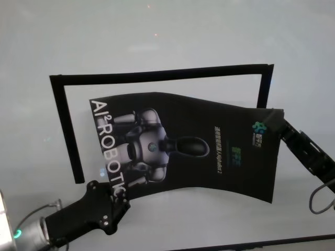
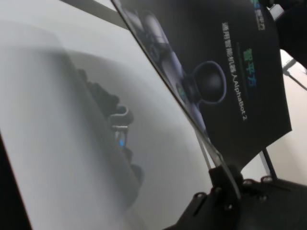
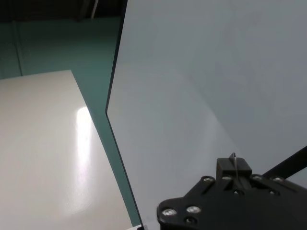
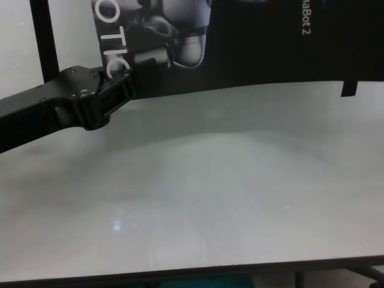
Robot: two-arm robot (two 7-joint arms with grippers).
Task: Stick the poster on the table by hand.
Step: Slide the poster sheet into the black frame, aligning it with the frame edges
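In the chest view the poster (image 4: 252, 42) runs off the top edge, so only its lower band shows, and the big white letters are cut to a fragment. The left gripper (image 1: 119, 194) covers the poster's near-left corner, hiding the end of the lettering. The right gripper (image 1: 276, 121) meets the poster's far-right corner, where its jaws cannot be made out. The small text beside the poster's logo is too small to read.

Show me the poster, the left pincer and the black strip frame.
poster (image 1: 225, 157): head view, on its dark right half.
left pincer (image 1: 119, 194): head view, at its tip on the poster's near-left corner.
black strip frame (image 1: 157, 76): head view, on the far strip.
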